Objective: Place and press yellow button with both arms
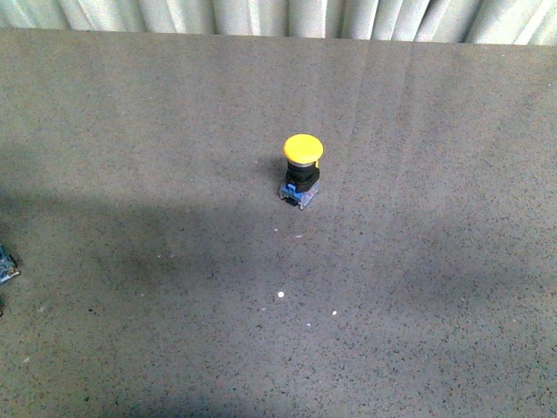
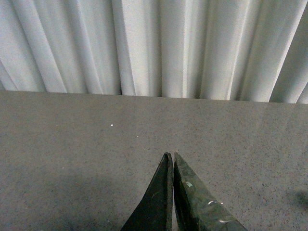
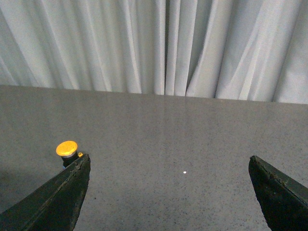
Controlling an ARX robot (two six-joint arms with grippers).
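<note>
The yellow button (image 1: 302, 171) stands upright on the grey speckled table (image 1: 418, 287), about midway between the left and right edges and somewhat nearer the far edge than the near one. Its domed yellow cap is on top, with the black body and blue base below resting on the surface, and nothing touches it. A pale pleated curtain (image 1: 261, 16) hangs along the far edge. A few white specks (image 1: 280, 296) lie on the table nearer the near edge than the button. A small blue object (image 1: 5, 264) sits far over toward the left side, cut off by the frame. The left gripper (image 2: 170, 156) has its two dark fingers (image 2: 154, 202) pressed together with nothing between them, above bare tabletop and pointing toward the far edge. The right gripper (image 3: 169, 158) has its fingers spread wide apart and is empty. In its wrist view the button (image 3: 67, 148) shows just beyond the tip of one finger (image 3: 62, 197), which hides the button's base.
</note>
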